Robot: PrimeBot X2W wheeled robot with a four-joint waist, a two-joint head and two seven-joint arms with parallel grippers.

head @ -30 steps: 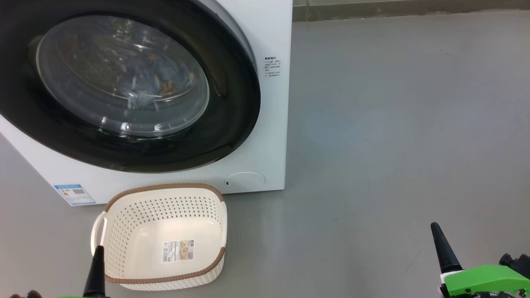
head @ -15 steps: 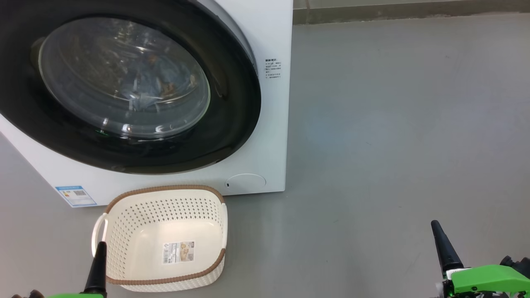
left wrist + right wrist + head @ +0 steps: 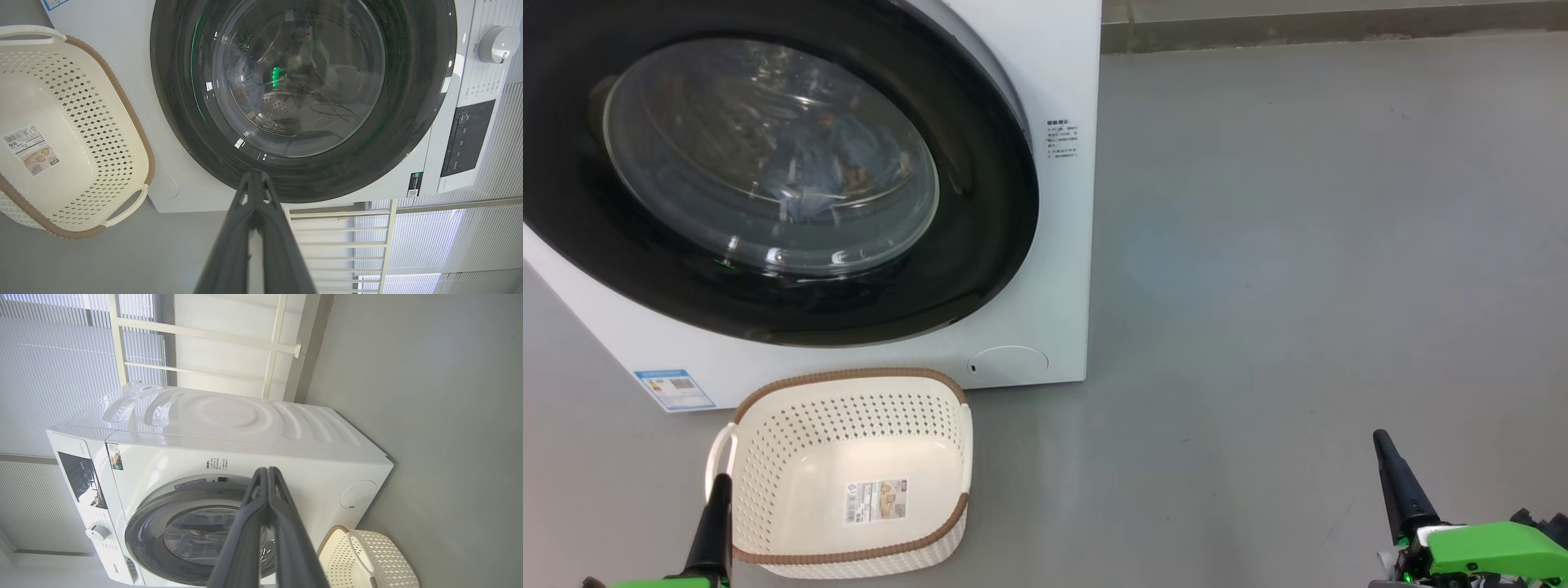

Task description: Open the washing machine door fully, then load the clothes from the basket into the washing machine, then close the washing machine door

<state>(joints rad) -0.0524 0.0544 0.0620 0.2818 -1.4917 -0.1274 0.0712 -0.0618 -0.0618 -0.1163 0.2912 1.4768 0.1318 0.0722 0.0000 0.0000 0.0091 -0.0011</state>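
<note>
**Bright, even daylight; sharp pictures, wrist views bent at the edges**

Soft light covers the grey floor (image 3: 1298,245), leaving only faint shadows. Small white glints dot the glass of the washing machine door (image 3: 768,188). In the right wrist view, sunlit blinds (image 3: 49,375) reflect as streaks on the washing machine (image 3: 229,416) top. Both wrist views curve straight lines near their edges.

Smooth grey floor (image 3: 1298,245) across head view's right, darker skirting strip (image 3: 1339,28) along top edge. Sunlit ribbed blinds (image 3: 53,375) upper left in right wrist view, white frame bars (image 3: 212,334) beside.
</note>
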